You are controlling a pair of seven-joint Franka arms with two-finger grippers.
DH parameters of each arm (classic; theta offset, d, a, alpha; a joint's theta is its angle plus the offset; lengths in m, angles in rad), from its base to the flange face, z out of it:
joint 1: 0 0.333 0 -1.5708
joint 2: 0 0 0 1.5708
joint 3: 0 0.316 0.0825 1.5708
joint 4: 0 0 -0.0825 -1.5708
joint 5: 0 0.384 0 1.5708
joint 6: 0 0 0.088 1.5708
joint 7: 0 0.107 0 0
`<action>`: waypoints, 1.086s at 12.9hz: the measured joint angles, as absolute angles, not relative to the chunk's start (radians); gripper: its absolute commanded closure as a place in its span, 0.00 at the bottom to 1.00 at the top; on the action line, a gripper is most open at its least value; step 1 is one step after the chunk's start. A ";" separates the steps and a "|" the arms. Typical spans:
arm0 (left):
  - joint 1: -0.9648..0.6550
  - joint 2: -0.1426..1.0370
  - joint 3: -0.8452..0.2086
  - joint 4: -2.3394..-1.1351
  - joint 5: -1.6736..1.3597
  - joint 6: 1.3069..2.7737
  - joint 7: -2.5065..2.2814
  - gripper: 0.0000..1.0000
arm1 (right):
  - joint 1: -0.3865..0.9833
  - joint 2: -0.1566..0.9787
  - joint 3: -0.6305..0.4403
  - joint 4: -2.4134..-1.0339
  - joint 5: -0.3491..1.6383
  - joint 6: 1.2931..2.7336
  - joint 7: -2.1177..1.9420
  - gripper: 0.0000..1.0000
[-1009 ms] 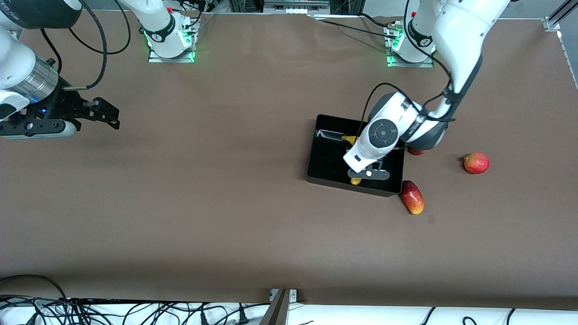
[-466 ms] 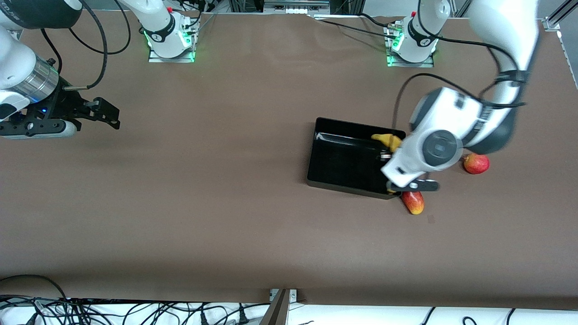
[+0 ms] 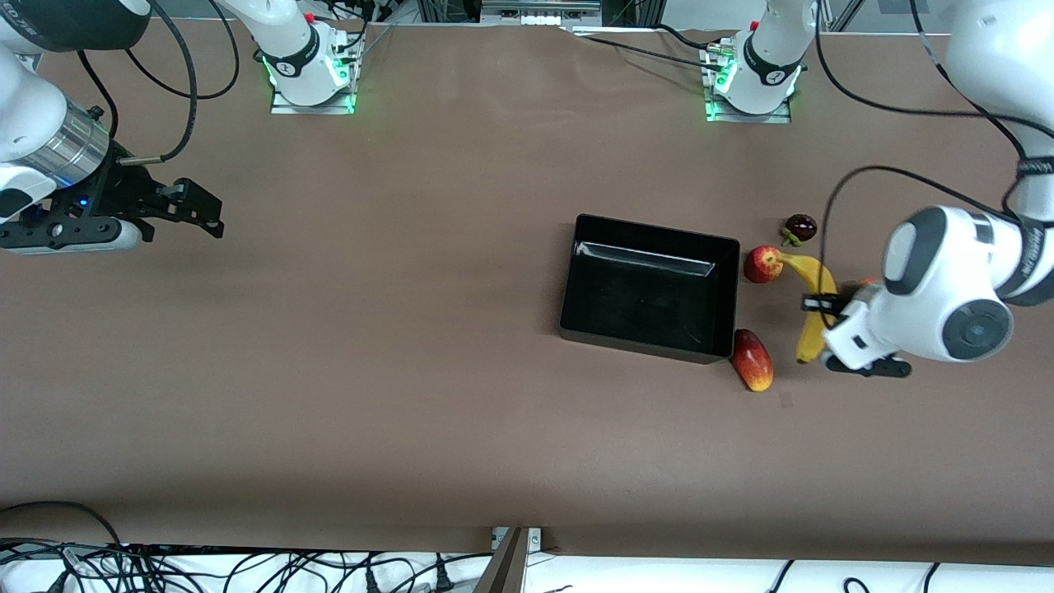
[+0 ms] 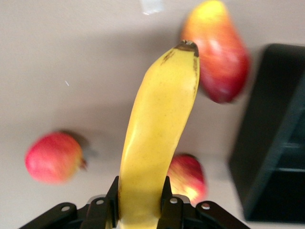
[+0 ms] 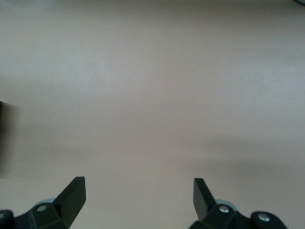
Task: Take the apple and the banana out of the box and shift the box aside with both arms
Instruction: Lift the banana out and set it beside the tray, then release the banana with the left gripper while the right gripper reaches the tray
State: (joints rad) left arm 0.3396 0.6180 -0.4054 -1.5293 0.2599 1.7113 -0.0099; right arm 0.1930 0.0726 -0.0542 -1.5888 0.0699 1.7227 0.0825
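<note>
Banana [image 3: 813, 309] out of the box [image 3: 649, 287] — carried clear, pinched in the left claw [image 3: 823, 306].
It now hangs over the surface beside the apple [image 3: 762, 263], toward the left arm's end; the box sits empty, ready to shift. The right claw [image 3: 177, 206] waits, spread, over the right arm's end.

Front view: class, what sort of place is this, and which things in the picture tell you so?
Most likely a robotics lab bench: two arms' bases are bolted to a brown-covered table, loose cables trail along its edge, and the left gripper holds a banana beside a black box.
</note>
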 measured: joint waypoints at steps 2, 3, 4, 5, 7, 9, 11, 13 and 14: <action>0.385 0.664 -0.405 -1.579 0.282 1.830 0.057 1.00 | 0.196 0.073 -0.049 -1.589 0.093 1.723 0.078 0.00; 0.400 0.673 -0.405 -1.616 0.283 1.897 0.069 1.00 | 0.206 0.075 -0.043 -1.590 0.100 1.716 0.071 0.00; 0.409 0.677 -0.405 -1.658 0.283 1.969 0.073 1.00 | 0.228 0.080 -0.038 -1.590 0.101 1.707 0.069 0.00; 0.415 0.678 -0.405 -1.694 0.283 2.026 0.074 0.91 | 0.251 0.089 -0.034 -1.591 0.101 1.699 0.069 0.00; 0.421 0.678 -0.405 -1.737 0.284 2.083 0.074 0.16 | 0.301 0.116 -0.028 -1.594 0.102 1.693 0.071 0.00; 0.421 0.677 -0.406 -1.742 0.313 2.090 0.076 0.00 | 0.367 0.164 -0.027 -1.596 0.103 1.706 0.119 0.00; 0.422 0.675 -0.406 -1.741 0.348 2.093 0.087 0.00 | 0.444 0.242 -0.025 -1.598 0.103 1.801 0.237 0.00; 0.422 0.662 -0.410 -1.735 0.354 2.089 0.111 0.00 | 0.528 0.332 -0.024 -1.598 0.103 1.918 0.372 0.00; 0.422 0.642 -0.416 -1.729 0.354 2.071 0.119 0.00 | 0.569 0.381 -0.024 -1.598 0.103 1.971 0.447 0.00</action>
